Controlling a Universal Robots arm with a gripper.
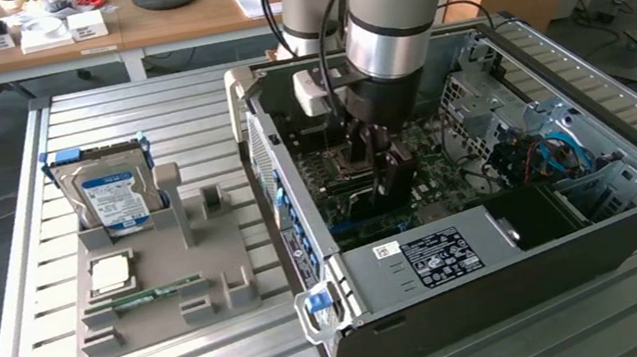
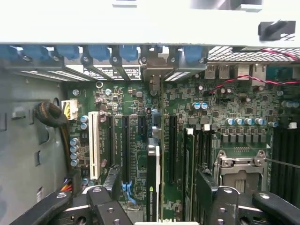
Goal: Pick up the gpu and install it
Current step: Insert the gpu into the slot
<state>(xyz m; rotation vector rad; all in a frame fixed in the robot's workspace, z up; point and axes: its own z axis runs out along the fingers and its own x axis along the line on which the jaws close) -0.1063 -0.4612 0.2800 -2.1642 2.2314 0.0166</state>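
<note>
The gpu (image 2: 153, 161) stands edge-on in a motherboard (image 2: 215, 117) slot, a thin dark card. Its silvery end bracket (image 2: 152, 77) sits against the case's rear wall. My gripper (image 2: 158, 183) is open wide and straddles the card, one black finger (image 2: 112, 180) on each side with a gap to the card. From the exterior view, the arm reaches straight down into the open computer case (image 1: 498, 294), and the gripper (image 1: 386, 186) hangs low over the board.
On the slatted table, left of the case in the exterior view, a grey holder (image 1: 228, 289) carries a hard drive (image 1: 111, 194), a processor (image 1: 111, 273) and a green memory stick (image 1: 154, 293). The case holds a power supply (image 1: 430, 256), a white slot (image 2: 93, 145) and a processor socket (image 2: 239, 166).
</note>
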